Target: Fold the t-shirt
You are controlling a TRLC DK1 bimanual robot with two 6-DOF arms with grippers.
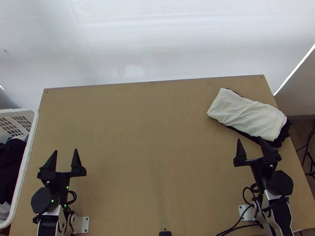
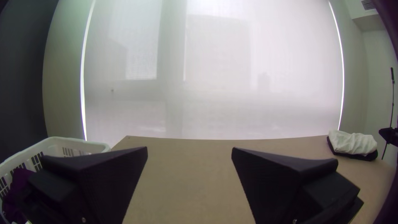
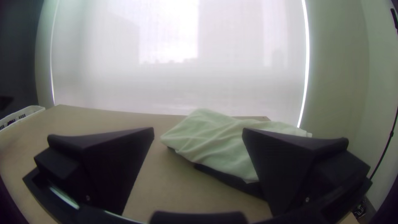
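Creased, folded white cloth [image 1: 247, 115] lies on black cloth [image 1: 284, 138] by the light wooden table [image 1: 155, 152]'s right edge. Left claw [image 1: 65, 151] and right claw [image 1: 249, 139] are spread. Perforated white basket [image 1: 33, 126] holds dark clothes [image 1: 5, 169].

In the top view, the left edge cuts off the white plastic basket [image 1: 23, 170] and the heap of dark cloth [image 1: 5, 161] in it; how many pieces lie there cannot be told. The wrinkled white cloth [image 1: 248, 117] hides most of the black cloth [image 1: 285, 136] beneath, so its folds cannot be made out. In the right wrist view, the right gripper [image 1: 249, 138] covers part of both cloths.
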